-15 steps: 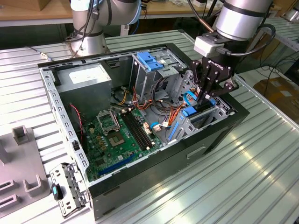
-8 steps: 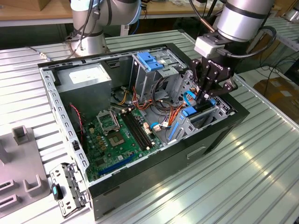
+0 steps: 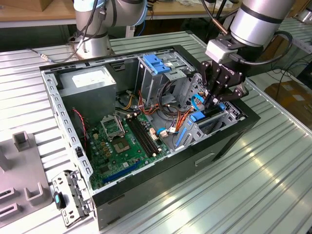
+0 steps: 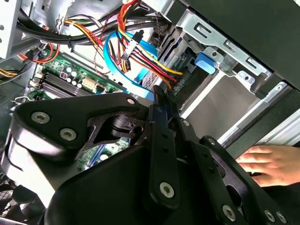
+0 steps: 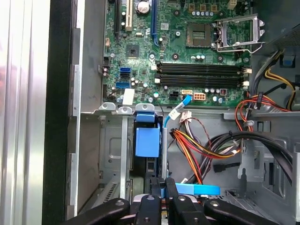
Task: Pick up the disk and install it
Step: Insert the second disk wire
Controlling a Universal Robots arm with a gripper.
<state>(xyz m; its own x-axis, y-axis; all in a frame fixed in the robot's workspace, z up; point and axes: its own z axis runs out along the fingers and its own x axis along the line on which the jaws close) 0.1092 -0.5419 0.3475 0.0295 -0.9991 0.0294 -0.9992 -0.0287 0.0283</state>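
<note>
The robot's black hand (image 5: 161, 199) pinches the disk's (image 5: 147, 142) blue rail, the drive standing partway into the case's bay (image 5: 110, 154); loose power cables (image 5: 201, 145) alongside could snag it.

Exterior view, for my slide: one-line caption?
Robot hand lowered into the open computer case, at the blue-railed disk in its drive bay.

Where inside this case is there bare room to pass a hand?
Best gap: over the motherboard, between the power supply and the memory slots. Crowded: cable bundle and drive cage, where the gripper works.
</note>
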